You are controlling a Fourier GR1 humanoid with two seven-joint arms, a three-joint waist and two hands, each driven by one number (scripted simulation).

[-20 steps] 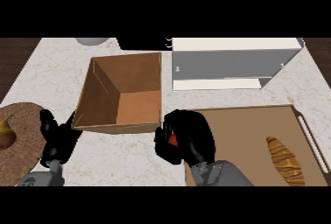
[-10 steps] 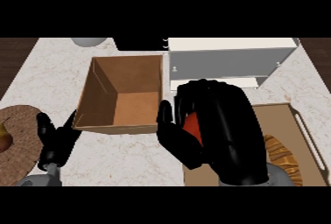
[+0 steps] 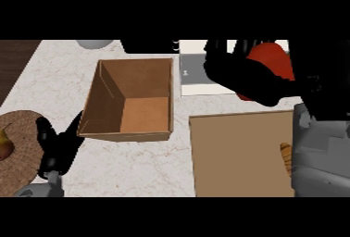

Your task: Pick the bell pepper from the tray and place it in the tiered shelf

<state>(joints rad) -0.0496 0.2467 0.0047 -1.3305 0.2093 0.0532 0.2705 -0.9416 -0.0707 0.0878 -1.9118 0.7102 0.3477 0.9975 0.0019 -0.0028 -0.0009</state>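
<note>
A red bell pepper [image 3: 272,62] is held up in my right hand [image 3: 249,78], whose black fingers curl round it and hide its lower left part. Hand and pepper hang over the white tiered shelf [image 3: 198,76] at the back right, covering most of it. The wooden tray [image 3: 236,152] lies at the front right, below the hand, with a croissant [image 3: 287,157] at its right edge. My left hand [image 3: 58,146] rests open at the lower left, fingers up, beside the cardboard box.
An open cardboard box [image 3: 133,99] stands in the middle of the counter. A woven round mat [image 3: 17,152] with a yellowish fruit lies at the left edge. A grey bowl [image 3: 94,43] and a dark object [image 3: 147,45] sit at the back.
My right hand has carried the pepper back and to the right, up over the tiered shelf. The left hand has stayed put.
</note>
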